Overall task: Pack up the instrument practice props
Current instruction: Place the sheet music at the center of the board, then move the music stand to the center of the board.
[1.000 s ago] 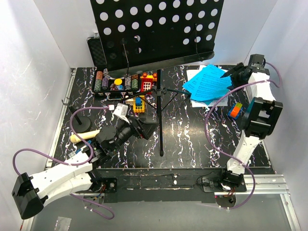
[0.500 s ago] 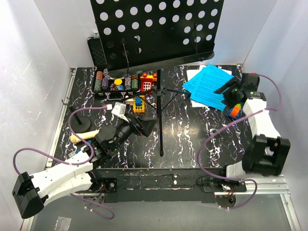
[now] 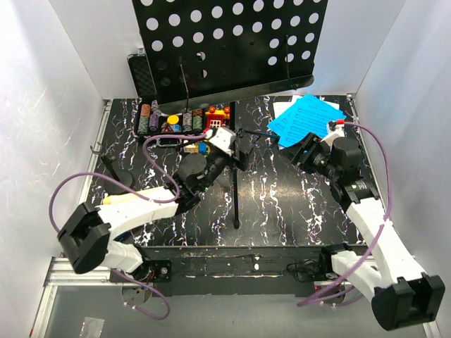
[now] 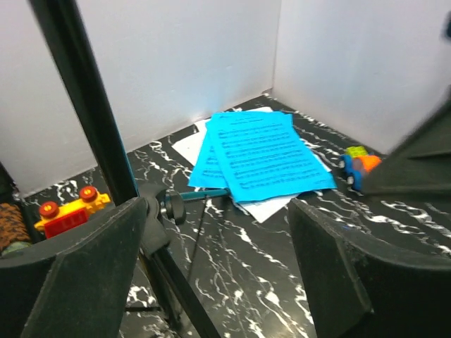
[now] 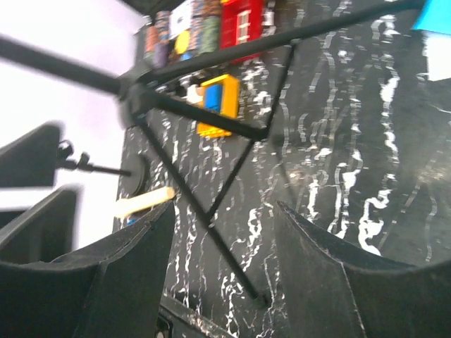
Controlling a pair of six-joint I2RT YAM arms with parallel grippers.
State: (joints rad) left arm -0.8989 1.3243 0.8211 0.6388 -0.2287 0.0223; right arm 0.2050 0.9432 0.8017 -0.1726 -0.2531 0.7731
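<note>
My left jaws stood wide apart with nothing between them, their dark fingers [image 4: 77, 289] low at either side of the wrist view. The pole of the black music stand [image 4: 95, 120] ran slantwise just beside the left-hand finger, and its knobbed hub sat just past that fingertip. I could not tell whether finger and pole touched. Beyond the gap the blue sheet-music pages [image 4: 261, 158] lay fanned on a white sheet in the counter's [image 3: 282, 204] far right corner, close to both walls. A small toy car [image 4: 358, 165] sat just beside their right edge. A red-and-yellow toy [image 4: 67, 215] lay off to the left, behind the pole.

My right jaws were open too and held nothing, their fingers [image 5: 331, 282] spread. Through the gap I saw the stand's thin tripod legs splayed over the white-veined black counter. Past the legs lay a yellow-and-blue block [image 5: 218, 102], and farther back stood the rows of the case of poker chips [image 5: 180, 35]. The cream microphone [image 5: 144, 201] lay flat at the counter's left side, just beside the round base of the small black mic stand [image 5: 139, 169].

From above, my left arm reached to the middle of the counter, with its jaws by the stand's hub. My right jaws hung just off the near edge of the blue pages and pointed left. The tripod legs stood between the two pairs of jaws. The stand's hole-punched desk rose at the back over the chip case.
</note>
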